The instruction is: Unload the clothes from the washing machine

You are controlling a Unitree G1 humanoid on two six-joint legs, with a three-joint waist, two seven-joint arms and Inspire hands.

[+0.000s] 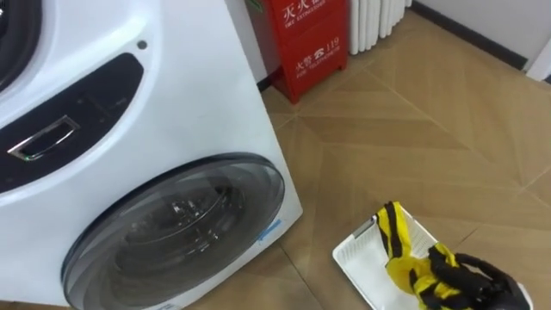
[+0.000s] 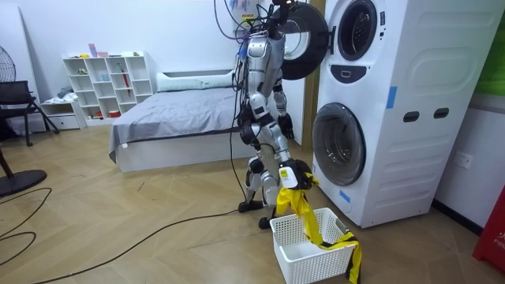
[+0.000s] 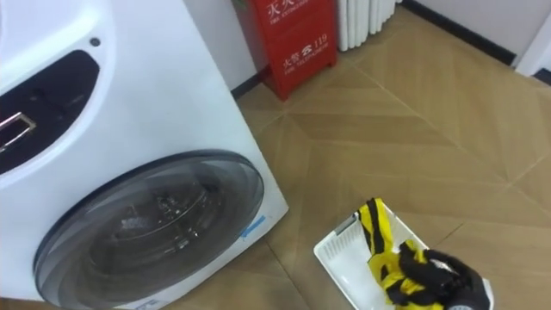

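While the right hand (image 1: 472, 272), lower right of frame, is curled round the yellow-and-black garment (image 1: 396, 241), the garment trails lengthwise away from it across the white basket (image 1: 349, 251); judged next: release downward. Left hand (image 2: 287, 126) hangs higher, farther off.

glossy white washing machine (image 1: 172, 103), soft yellow cloth (image 1: 398, 250), smooth wood floor (image 1: 413, 129).

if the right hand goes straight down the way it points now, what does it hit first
Most likely the white basket: the right hand, fingers curled round the yellow-and-black garment, hangs above it pointing down. The trailing cloth would land first; depth is unclear.
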